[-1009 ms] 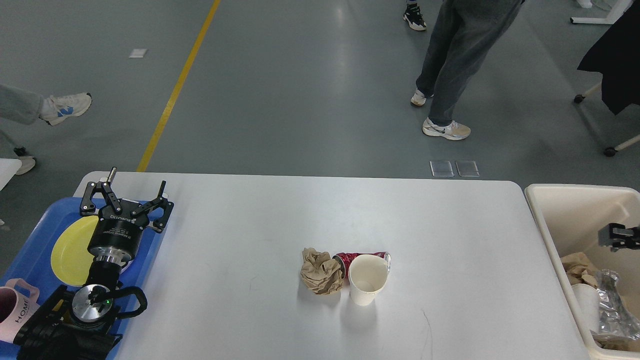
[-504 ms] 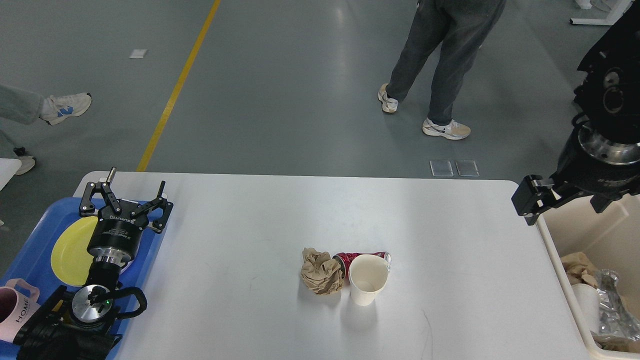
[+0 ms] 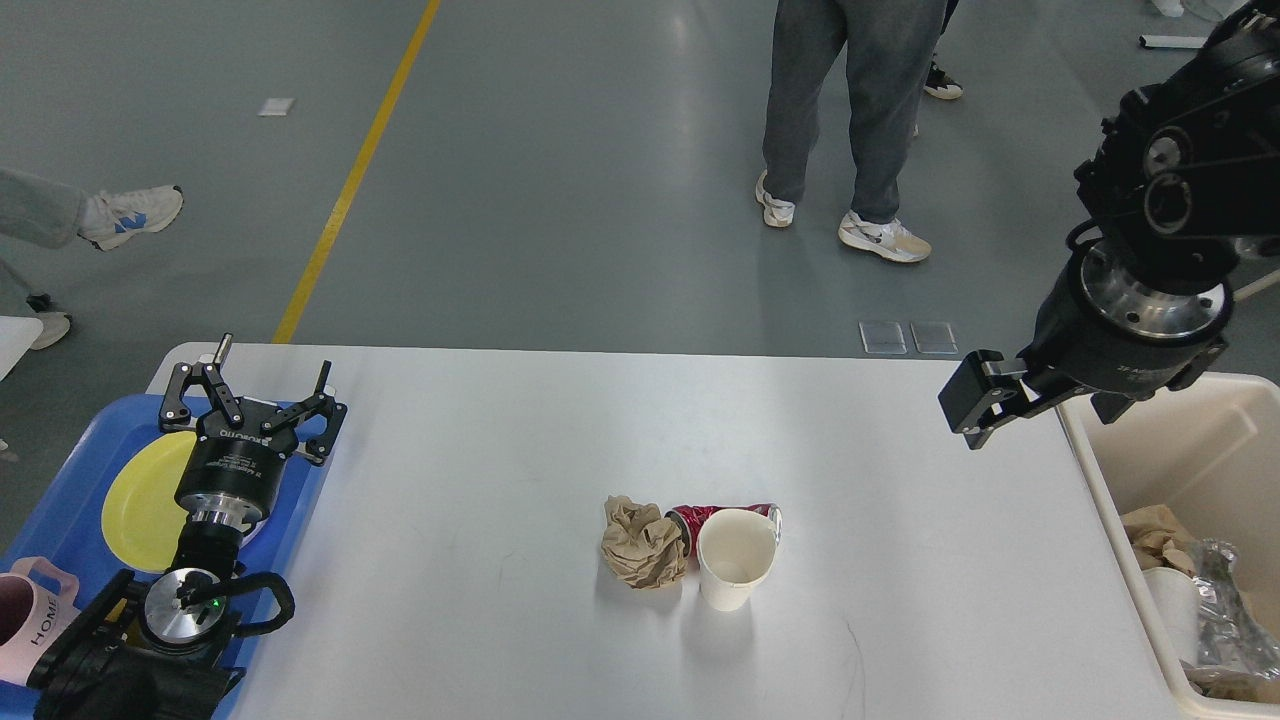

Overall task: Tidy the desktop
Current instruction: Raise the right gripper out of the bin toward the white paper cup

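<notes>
White surface [image 3: 480, 600] fills the lower middle of the view, rounded corners, blue tray [image 3: 70, 470] on its left end, cream bin [image 3: 1150, 395] off its right edge. Three bits of clutter sit bunched near the surface's centre: crumpled brown paper ball [image 3: 642, 545], crushed red can [image 3: 700, 518] lying on its side behind, white paper cup [image 3: 735, 558] upright with mouth open. Paper ball touches the can; cup stands just in front of the can and overlaps it.

Left gripper [image 3: 252, 385] hangs over the tray's far right corner, fingers spread wide, nothing between them. Yellow plate [image 3: 135, 500] lies in the tray under that arm; pink mug [image 3: 25, 620] marked HOME at the tray's near left.

Right gripper [image 3: 978, 405] is up above the surface's far right corner, just beside the bin's rim, well apart from the clutter. Its fingers are open.

Bin holds brown paper, a white cup and crinkled foil [image 3: 1225, 610].

Person in grey trousers [image 3: 850, 100] stands on the floor beyond the surface.
</notes>
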Controlling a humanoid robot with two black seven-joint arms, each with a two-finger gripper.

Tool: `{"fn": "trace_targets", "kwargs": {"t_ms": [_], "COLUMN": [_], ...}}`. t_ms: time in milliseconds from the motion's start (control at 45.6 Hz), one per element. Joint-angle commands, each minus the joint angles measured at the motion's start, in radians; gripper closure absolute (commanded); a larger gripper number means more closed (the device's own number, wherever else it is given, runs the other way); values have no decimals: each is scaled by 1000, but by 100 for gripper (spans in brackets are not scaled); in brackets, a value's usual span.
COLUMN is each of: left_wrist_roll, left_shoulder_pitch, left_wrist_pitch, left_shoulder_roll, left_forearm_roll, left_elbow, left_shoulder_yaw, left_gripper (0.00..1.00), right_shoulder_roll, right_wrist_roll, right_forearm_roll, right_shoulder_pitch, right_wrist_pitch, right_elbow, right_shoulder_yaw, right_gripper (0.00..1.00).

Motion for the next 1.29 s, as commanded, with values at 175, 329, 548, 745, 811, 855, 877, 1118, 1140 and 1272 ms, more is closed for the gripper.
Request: {"fn": "trace_targets", "kwargs": {"t_ms": [175, 329, 548, 745, 811, 855, 877, 1118, 1140, 1272], "left_wrist_roll": [0, 2, 0, 0, 0, 0, 0, 0, 0, 0], "left_shoulder_pitch": [0, 0, 0, 2, 2, 2, 2, 2, 2, 2], "left_wrist_pitch": [0, 0, 0, 0, 0, 0, 0, 0, 0, 0], "left_shoulder_roll": [0, 0, 0, 0, 0, 0, 0, 0, 0, 0], "left_forearm_roll": [0, 0, 0, 0, 0, 0, 0, 0, 0, 0], "left_elbow": [0, -2, -2, -2, -2, -2, -2, -2, -2, -2], "left_shoulder_yaw": [2, 2, 2, 2, 2, 2, 2, 2, 2, 2], "left_gripper": [4, 4, 4, 4, 4, 4, 4, 4, 4, 4], "right_shoulder_roll": [5, 65, 177, 229, 238, 240, 243, 281, 281, 281], "right_wrist_roll": [-14, -15, -18, -20, -20, -20, -20, -20, -20, -20], "right_forearm_roll": [1, 1, 4, 4, 4, 4, 3, -3, -3, -3], "right_shoulder_pitch": [-246, -433, -657, -795, -836, -860, -872, -932, -933, -941], "right_wrist_pitch": [-67, -135, -179, -236, -253, -268, -277, -345, -346, -347], "right_elbow": [-72, -221, -391, -495, -528, -540, -548, -577, -577, -577], "right_shoulder_yaw": [269, 312, 388, 415, 413, 408, 408, 405, 405, 404], "right_gripper": [0, 2, 1, 2, 2, 3, 3, 11, 14, 32]}}
